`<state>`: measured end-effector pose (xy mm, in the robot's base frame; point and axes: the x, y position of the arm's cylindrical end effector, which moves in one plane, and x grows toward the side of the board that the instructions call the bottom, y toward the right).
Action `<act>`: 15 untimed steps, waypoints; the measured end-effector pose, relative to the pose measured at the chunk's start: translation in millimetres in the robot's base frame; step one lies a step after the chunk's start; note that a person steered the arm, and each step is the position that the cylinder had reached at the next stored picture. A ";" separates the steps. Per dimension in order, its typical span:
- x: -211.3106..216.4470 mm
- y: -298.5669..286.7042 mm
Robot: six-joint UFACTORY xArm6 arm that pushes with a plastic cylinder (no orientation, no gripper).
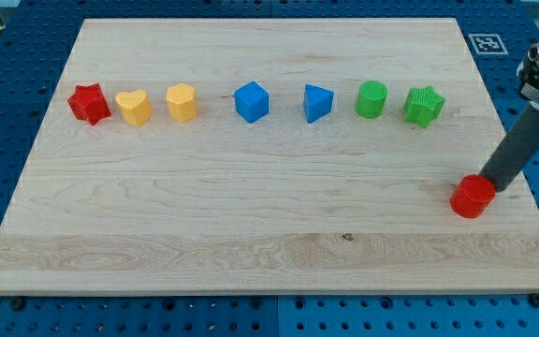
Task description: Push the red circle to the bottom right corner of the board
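Observation:
The red circle (473, 197) lies on the wooden board (251, 225) near the view's right edge, a little below the middle height. My tip (495, 184) rests just to the upper right of the red circle, touching or nearly touching it. The dark rod rises from there toward the view's upper right corner.
A row of blocks lies across the upper part of the board: red star (89, 103), yellow heart (134, 108), yellow hexagon (182, 102), blue cube (251, 101), blue triangle (317, 102), green cylinder (371, 99), green star (424, 106). A marker tag (484, 42) sits beyond the board's top right corner.

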<state>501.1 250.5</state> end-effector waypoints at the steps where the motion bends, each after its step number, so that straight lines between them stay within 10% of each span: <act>1: -0.7 -39.2; 12: 63.5 17.6; 15: -49.0 36.0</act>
<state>452.0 286.4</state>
